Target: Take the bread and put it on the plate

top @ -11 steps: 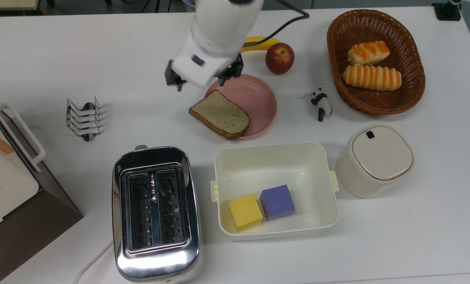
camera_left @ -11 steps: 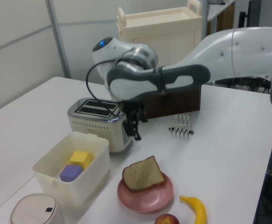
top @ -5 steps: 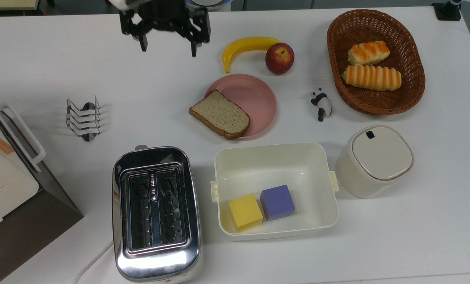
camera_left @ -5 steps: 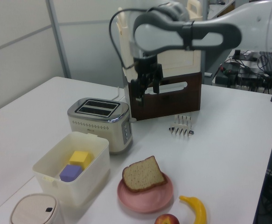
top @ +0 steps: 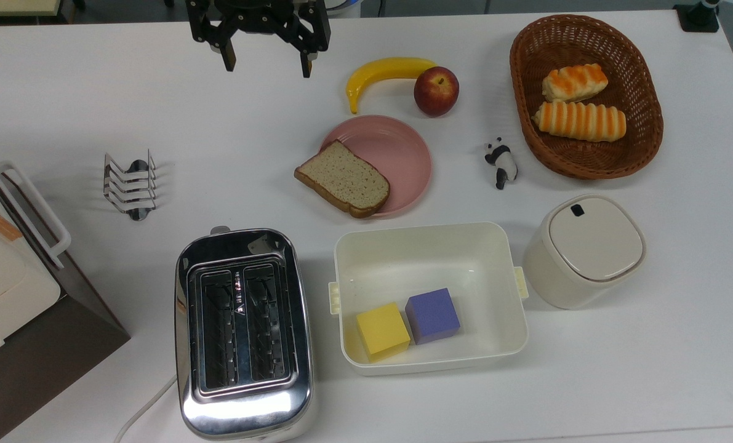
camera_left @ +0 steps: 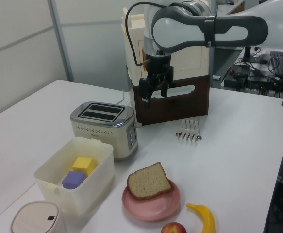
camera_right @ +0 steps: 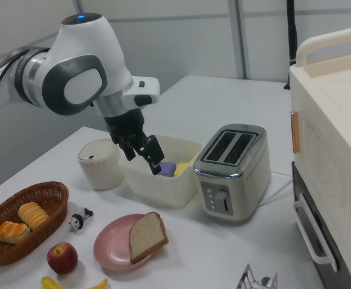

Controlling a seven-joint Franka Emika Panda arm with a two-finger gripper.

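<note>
Resting on plate (top: 403, 147) — bread (top: 343, 179), far from parted jaws

bread (top: 343, 179) on plate (top: 403, 154), toaster (top: 243, 332) beside tub (top: 428, 246)

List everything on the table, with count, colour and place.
bread: 1, brown, on the plate, overhanging its rim at the top view's left
plate: 1, pink, table centre
banana: 1, yellow, behind plate
apple: 1, red, beside banana
basket: 1, brown wicker, top view's right
rolls: 2, orange-striped, in basket
panda: 1, black and white, between plate and basket
tub: 1, cream, in front of plate
cubes: 2, yellow and purple, in tub
canister: 1, cream, lidded, right of tub
toaster: 1, chrome, left of tub
toast rack: 1, metal, top view's left
gripper: 1, black, fingers open, raised above the table's far edge
</note>
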